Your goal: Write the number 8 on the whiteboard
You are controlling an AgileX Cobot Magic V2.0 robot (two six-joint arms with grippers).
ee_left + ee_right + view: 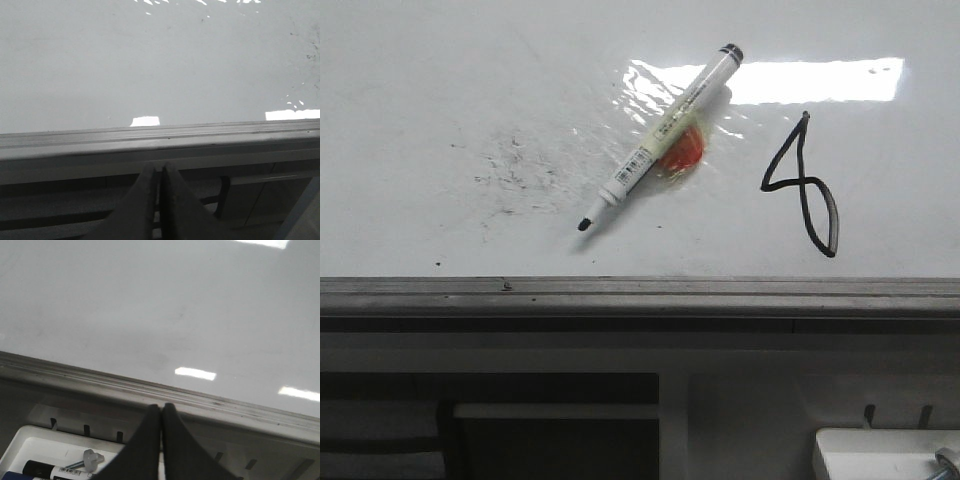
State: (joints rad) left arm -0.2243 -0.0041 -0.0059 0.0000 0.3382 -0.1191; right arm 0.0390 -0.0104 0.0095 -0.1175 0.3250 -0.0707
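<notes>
The whiteboard [440, 90] is glossy white with a grey metal rail along its near edge. On its right part stands the number 8 [803, 185], a thin black slanted figure like a 4 with a narrow lower loop. A white marker [660, 137] lies uncapped on the board's middle, tip toward the near left, over an orange patch [682, 150]. Neither gripper shows in the front view. My left gripper [160, 167] is shut and empty, just in front of the rail [160, 137]. My right gripper [161, 409] is shut and empty, in front of the rail [200, 400].
Faint black specks and smudges [515, 170] mark the board's left middle. Light glare [815, 80] lies at the far right. A white tray [45, 450] below the rail on the right holds a second marker [42, 470] and a small bolt [87, 460].
</notes>
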